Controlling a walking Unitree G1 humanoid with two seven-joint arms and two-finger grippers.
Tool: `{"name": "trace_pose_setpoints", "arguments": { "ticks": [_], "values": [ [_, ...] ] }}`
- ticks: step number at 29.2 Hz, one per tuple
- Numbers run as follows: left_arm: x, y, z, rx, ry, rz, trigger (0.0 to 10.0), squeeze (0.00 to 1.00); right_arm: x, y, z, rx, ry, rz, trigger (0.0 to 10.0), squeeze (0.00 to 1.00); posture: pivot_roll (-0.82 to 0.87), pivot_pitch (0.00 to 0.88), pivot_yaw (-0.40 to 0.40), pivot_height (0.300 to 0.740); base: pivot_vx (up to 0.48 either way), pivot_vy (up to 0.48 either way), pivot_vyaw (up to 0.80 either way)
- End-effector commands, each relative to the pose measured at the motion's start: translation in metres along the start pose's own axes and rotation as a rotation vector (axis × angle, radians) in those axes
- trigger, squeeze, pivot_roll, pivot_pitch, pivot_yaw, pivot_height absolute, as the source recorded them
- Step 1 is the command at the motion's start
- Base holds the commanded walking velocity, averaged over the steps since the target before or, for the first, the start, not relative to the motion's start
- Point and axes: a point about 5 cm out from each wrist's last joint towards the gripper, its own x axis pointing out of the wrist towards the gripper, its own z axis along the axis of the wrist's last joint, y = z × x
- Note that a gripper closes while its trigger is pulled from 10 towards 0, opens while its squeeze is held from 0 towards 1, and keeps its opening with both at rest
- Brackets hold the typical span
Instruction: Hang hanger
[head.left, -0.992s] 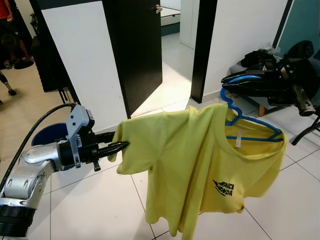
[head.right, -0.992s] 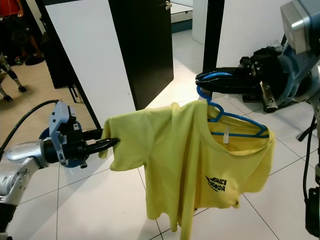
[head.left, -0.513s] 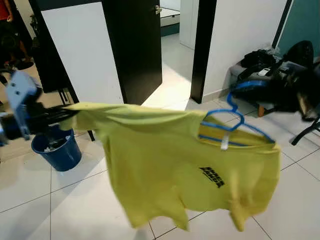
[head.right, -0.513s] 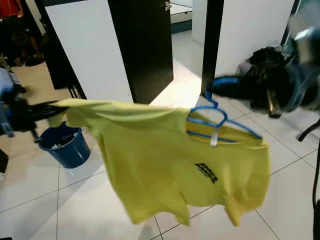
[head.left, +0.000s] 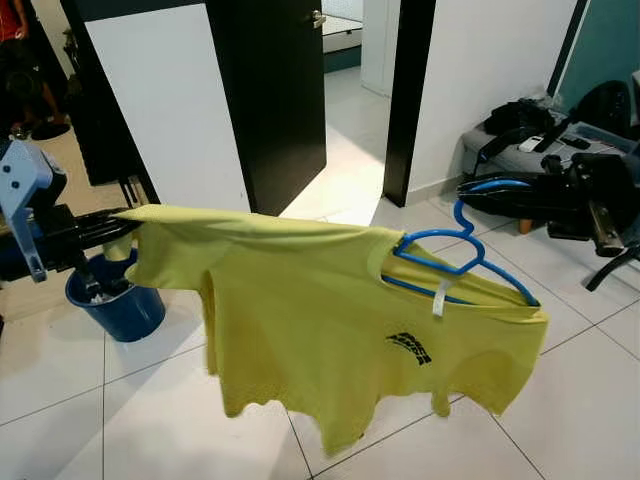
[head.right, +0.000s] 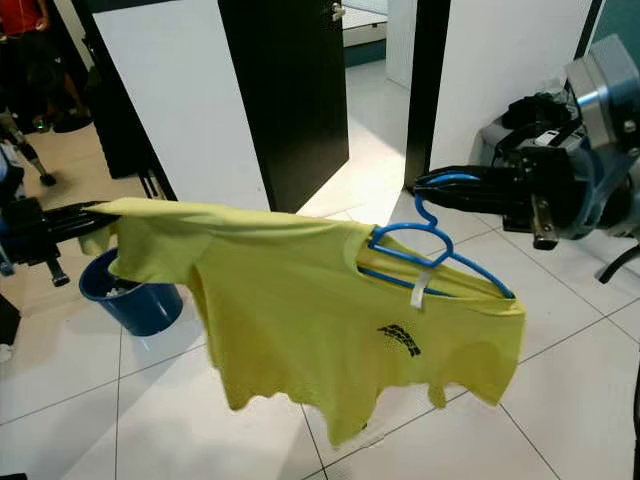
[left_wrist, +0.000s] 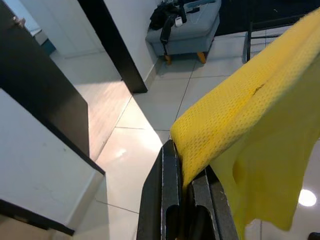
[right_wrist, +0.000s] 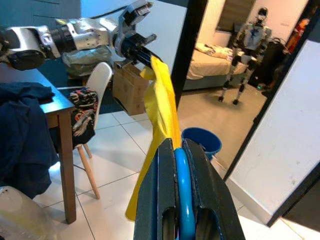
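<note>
**Left eye view: yellow shirt stretched between both grippers**

At the far left, the left gripper (head.left: 118, 222) is clenched on the sleeve edge of the yellow shirt (head.left: 320, 320), its black fingers (left_wrist: 165, 200) pinching the mesh fabric between them. Just below it, a blue bucket (head.left: 118, 305) stands on the white tiled floor (head.left: 150, 420). The shirt spreads out nearly flat in the air across the middle of the scene (a small dark logo shows on its chest), with its lower hem hanging free above the tiles. Behind it a black door (head.left: 270, 100) stands ajar. Toward the right, the blue hanger (head.left: 455, 270) sits inside the shirt's collar, a white tag dangling from the neckline. The right gripper (head.left: 480, 190) is closed on the hanger's hook, the blue hook held between its fingers (right_wrist: 162, 200).
</note>
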Motion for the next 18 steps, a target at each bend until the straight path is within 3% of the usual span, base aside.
{"name": "trace_pose_setpoints", "arguments": {
  "ticks": [1,4,6,9,16,18],
  "values": [
    [-0.012,0.011,0.004,-0.008,-0.029,0.086,0.0,0.00,0.003,0.005,-0.006,0.004,0.021,-0.001,0.0,0.00,-0.10,0.000,0.068,0.740,0.000,0.000,0.00],
    [-0.012,0.012,0.006,-0.007,-0.040,0.089,0.0,0.00,0.007,0.008,-0.015,0.026,0.037,0.003,0.0,0.00,-0.10,0.000,0.066,0.740,0.000,0.000,0.00],
    [-0.007,0.007,0.020,-0.006,-0.117,0.056,0.0,0.00,0.020,0.016,-0.043,0.099,0.051,0.003,0.0,0.00,-0.09,0.000,0.065,0.740,0.000,0.000,0.00],
    [-0.004,0.005,0.031,0.006,-0.160,0.028,0.0,0.00,0.028,0.022,-0.059,0.144,0.034,-0.010,0.0,0.00,-0.08,0.000,0.067,0.740,0.000,0.000,0.00],
    [-0.007,0.008,0.021,0.000,-0.122,0.039,0.0,0.00,0.019,0.014,-0.048,0.111,0.002,-0.063,0.0,0.00,-0.08,0.000,0.068,0.740,0.000,0.000,0.00],
    [-0.007,0.005,0.008,-0.035,-0.103,0.054,0.0,0.00,0.011,0.010,-0.040,0.083,0.002,-0.089,0.0,0.00,-0.09,0.000,0.066,0.740,0.000,0.000,0.00]
  ]
}}
